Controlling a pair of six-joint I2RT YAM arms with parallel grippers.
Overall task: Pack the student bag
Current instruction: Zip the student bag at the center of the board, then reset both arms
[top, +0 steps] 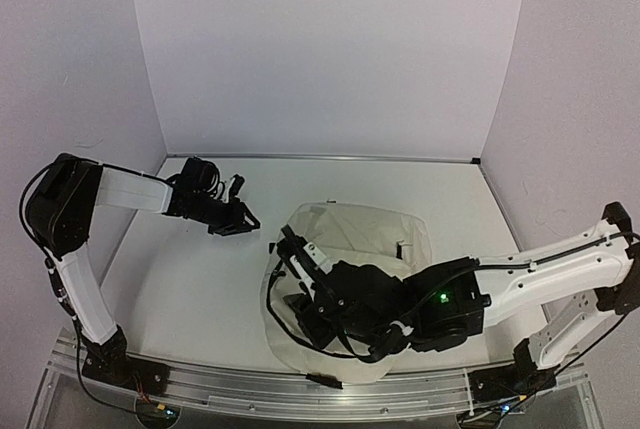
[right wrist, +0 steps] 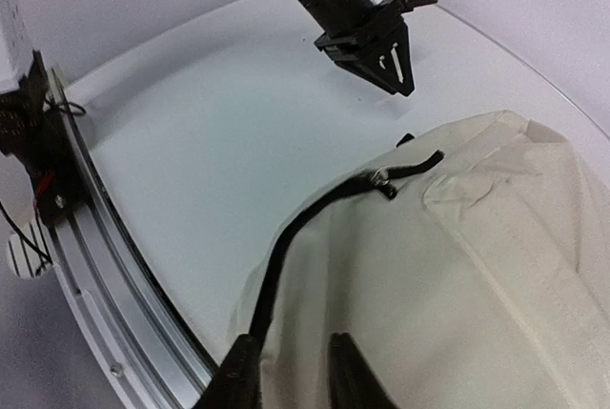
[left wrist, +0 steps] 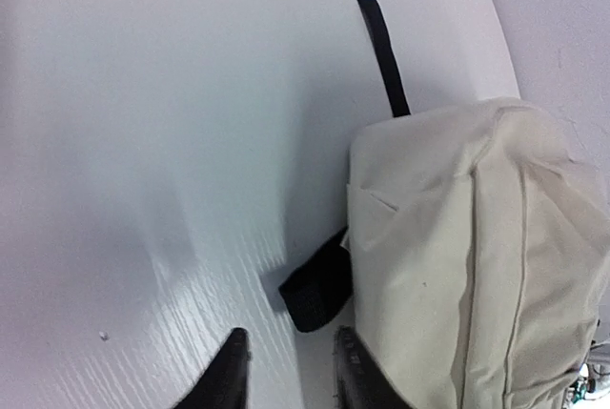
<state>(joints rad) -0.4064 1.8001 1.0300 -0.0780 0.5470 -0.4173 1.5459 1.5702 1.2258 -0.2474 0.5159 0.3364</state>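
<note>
The student bag (top: 375,234) lies flat on the white table, right of centre, cream with black trim. My right arm (top: 440,304) lies across its near half. In the right wrist view my right gripper (right wrist: 291,376) stands open just above the bag's (right wrist: 457,295) cream fabric. Its left finger (right wrist: 238,376) is at the black zipper trim (right wrist: 284,237), which ends at a small metal pull (right wrist: 384,180). My left gripper (top: 238,221) hovers left of the bag. It is open (left wrist: 291,371) with only bare table between its fingers, a short way from a black strap end (left wrist: 315,295) beside the bag (left wrist: 477,256).
A long black strap (left wrist: 386,56) runs out from under the bag's far side. The aluminium rail (right wrist: 105,276) carrying the arm bases borders the table's near edge. White walls (top: 320,49) enclose the table at the back and on both sides.
</note>
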